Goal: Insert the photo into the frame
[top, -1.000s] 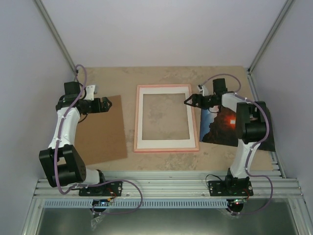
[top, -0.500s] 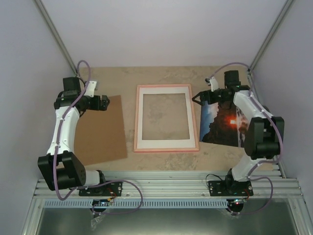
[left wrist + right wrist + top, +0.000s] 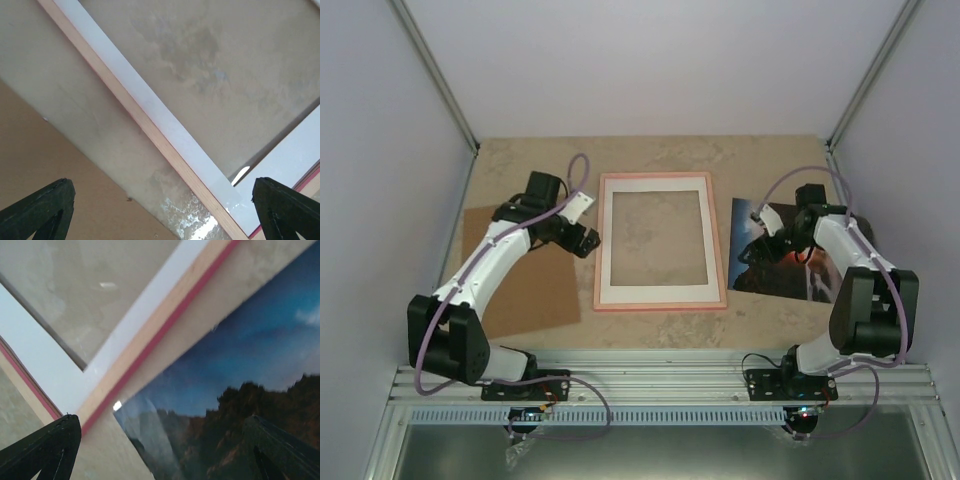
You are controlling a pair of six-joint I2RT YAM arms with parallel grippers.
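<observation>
Since 1 s ago: left arm has swung right, off the far left of the brown board [image 3: 520, 290], toward the frame [image 3: 660, 304]. Right arm has drawn back from the frame's far right corner and now reaches over the photo [image 3: 770, 275].

Left gripper [image 3: 588, 238]: over the strip of table [image 3: 650, 160] between board and frame, just beside the frame's left side. Left wrist view shows its 2 fingers spread wide at the picture's lower corners [image 3: 160, 182], nothing between them; below lie the frame's left rail [image 3: 165, 145] and the board's edge [image 3: 25, 150].

Right gripper [image 3: 752, 238]: above the photo's left part, near the frame's right side. Right wrist view shows the fingers well apart [image 3: 162, 417], gripping nothing; contact with the print cannot be told.

Photo: flat on the table right of the frame, outside it, slightly skewed, partly hidden by the right arm. Right wrist view shows its corner [image 3: 240, 390] just beside the frame's rail [image 3: 160, 335], a thin band of table between them.

Frame: flat at table centre, opening showing bare table
</observation>
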